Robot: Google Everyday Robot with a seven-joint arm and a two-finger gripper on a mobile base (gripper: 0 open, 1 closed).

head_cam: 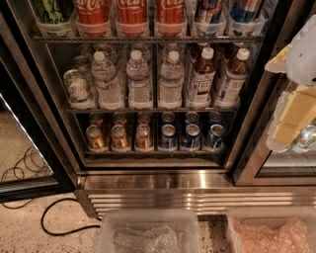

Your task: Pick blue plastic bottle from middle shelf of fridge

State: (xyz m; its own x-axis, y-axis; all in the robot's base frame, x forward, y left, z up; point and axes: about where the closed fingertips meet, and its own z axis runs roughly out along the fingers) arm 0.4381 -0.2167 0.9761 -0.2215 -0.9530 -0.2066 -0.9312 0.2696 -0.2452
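The fridge (197, 190) stands open in front of me. Its middle shelf (148, 110) holds three clear water bottles (139, 79) and a tilted green-and-white can (76, 89) at the left. Two blue plastic bottles with amber drink, white caps and blue-and-white labels stand at the shelf's right end, one (201, 79) just left of the other (231, 79). My gripper (291, 118), white and cream, hangs at the right edge of the view, outside the fridge opening, to the right of the bottles and a little lower. It holds nothing that I can see.
Red cola cans (132, 12) fill the middle of the top shelf. Gold cans (120, 137) and blue cans (191, 136) fill the lower shelf. The open glass door (24, 148) is at the left. Two clear plastic bins (148, 232) sit on the floor below. A black cable (54, 217) lies at the left.
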